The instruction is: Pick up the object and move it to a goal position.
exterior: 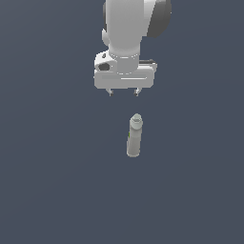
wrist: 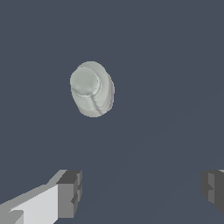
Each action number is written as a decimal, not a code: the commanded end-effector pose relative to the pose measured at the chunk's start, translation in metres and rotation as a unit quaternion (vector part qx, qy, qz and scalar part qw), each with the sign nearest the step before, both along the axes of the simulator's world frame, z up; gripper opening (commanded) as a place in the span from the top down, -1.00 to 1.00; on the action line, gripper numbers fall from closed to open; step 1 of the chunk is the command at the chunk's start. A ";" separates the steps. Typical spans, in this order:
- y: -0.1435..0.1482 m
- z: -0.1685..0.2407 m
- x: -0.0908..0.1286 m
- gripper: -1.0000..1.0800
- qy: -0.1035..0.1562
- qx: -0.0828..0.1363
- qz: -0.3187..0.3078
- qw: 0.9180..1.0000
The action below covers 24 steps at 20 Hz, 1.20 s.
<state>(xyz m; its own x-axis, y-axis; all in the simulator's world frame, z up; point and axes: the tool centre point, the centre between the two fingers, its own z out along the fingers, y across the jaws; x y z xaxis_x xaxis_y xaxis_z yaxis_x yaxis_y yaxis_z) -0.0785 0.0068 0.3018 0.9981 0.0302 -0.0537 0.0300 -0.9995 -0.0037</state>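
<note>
The object (exterior: pixel 135 137) is a slim pale grey-beige bottle with a narrower neck and a round cap, standing upright on the dark grey floor near the middle of the exterior view. A thin green mark shows on its side. My gripper (exterior: pixel 123 92) hangs above and behind it, open, with nothing between its short fingers and clear space down to the bottle. In the wrist view the object (wrist: pixel 92 89) is seen from above, cap towards the camera, well apart from my gripper (wrist: pixel 142 190), whose two fingertips (wrist: pixel 70 192) stand wide apart.
A flat dark grey floor (exterior: pixel 57 181) fills both views. The white arm (exterior: pixel 126 28) rises out of the exterior view's upper edge.
</note>
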 end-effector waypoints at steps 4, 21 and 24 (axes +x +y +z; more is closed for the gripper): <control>0.001 0.000 0.001 -0.92 0.001 0.001 0.003 1.000; 0.009 -0.003 0.014 -0.92 0.000 0.005 0.010 1.000; 0.017 -0.006 0.025 -0.92 -0.004 0.003 0.001 1.000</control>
